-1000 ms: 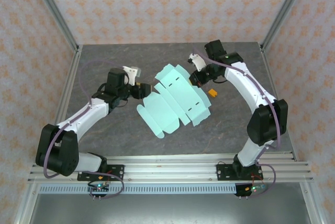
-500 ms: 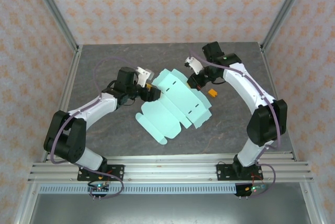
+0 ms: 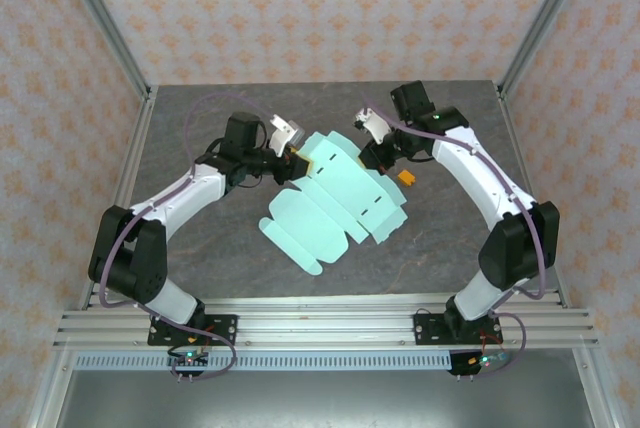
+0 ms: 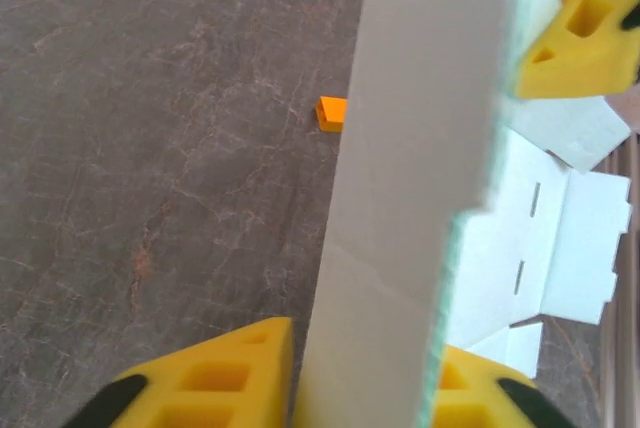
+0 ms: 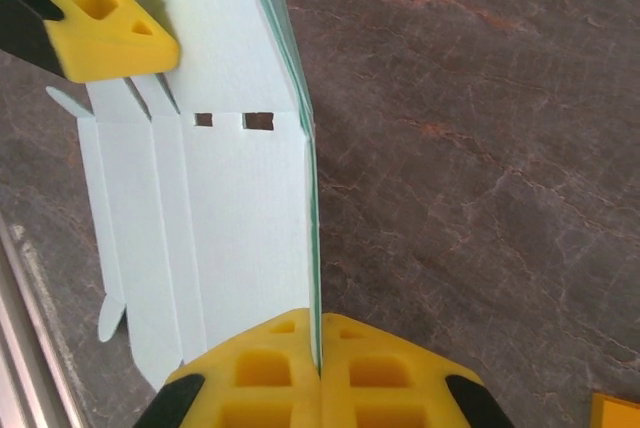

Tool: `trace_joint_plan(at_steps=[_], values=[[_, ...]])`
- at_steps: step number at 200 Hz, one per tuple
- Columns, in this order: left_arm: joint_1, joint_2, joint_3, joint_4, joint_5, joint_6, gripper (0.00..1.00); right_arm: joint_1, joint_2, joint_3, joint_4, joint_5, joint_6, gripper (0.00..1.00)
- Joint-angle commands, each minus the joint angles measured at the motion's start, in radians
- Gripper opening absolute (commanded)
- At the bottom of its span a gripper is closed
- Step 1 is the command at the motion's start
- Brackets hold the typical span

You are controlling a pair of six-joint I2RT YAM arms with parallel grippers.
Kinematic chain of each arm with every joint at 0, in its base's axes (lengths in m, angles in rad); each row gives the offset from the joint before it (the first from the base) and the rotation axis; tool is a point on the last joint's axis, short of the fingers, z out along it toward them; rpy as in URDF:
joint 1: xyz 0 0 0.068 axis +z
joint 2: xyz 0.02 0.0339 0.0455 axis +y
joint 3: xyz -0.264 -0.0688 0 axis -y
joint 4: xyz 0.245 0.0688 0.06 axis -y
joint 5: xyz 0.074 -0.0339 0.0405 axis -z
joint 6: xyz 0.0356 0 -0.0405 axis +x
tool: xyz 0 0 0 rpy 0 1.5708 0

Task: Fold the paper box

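The paper box [image 3: 330, 198] is a flat die-cut sheet of thin, matte, pale mint card with scored panels, rounded tabs and small rectangular slots. It lies slantwise in the middle of the top view. Its upper end is raised off the surface, and one panel there stands on edge. At the bottom of the left wrist view, the left claw [image 4: 365, 388] is closing its yellow foam pads, moulded with square cut-outs, around that upright panel. At the bottom centre of the right wrist view, the right claw [image 5: 318, 358] is closed tight on the sheet's thin edge, with only the card between its pads. A tiny orange piece [image 3: 407, 178] sits just right of the sheet's upper right corner, apart from the card. Everything rests on a dark grey table [image 3: 220, 248] with brownish, marble-like veining.
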State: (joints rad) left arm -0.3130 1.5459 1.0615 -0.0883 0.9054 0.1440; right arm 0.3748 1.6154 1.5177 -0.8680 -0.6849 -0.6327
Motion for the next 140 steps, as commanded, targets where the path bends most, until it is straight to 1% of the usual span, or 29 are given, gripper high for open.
trace_joint_plan(at_steps=[1, 23, 49, 61, 88, 100, 140], values=[[0.000, 0.005, 0.043, -0.081, 0.071, 0.022, 0.16, 0.030, -0.054, -0.035, 0.087, 0.107, 0.013, 0.00], [0.000, -0.003, 0.053, -0.112, 0.045, -0.019, 0.13, 0.063, -0.110, -0.107, 0.196, 0.229, 0.033, 0.00], [0.001, 0.005, 0.069, -0.140, 0.013, -0.092, 0.11, 0.136, -0.180, -0.216, 0.335, 0.431, 0.031, 0.00], [0.003, 0.007, 0.073, -0.139, -0.001, -0.126, 0.10, 0.183, -0.206, -0.274, 0.403, 0.546, 0.015, 0.00], [0.011, 0.019, 0.082, -0.129, -0.022, -0.175, 0.10, 0.267, -0.226, -0.366, 0.532, 0.740, -0.014, 0.00], [0.019, 0.029, 0.083, -0.125, -0.023, -0.189, 0.09, 0.293, -0.229, -0.399, 0.580, 0.799, -0.030, 0.00], [0.048, 0.077, 0.085, -0.095, -0.018, -0.235, 0.08, 0.335, -0.245, -0.483, 0.710, 0.885, -0.049, 0.00]])
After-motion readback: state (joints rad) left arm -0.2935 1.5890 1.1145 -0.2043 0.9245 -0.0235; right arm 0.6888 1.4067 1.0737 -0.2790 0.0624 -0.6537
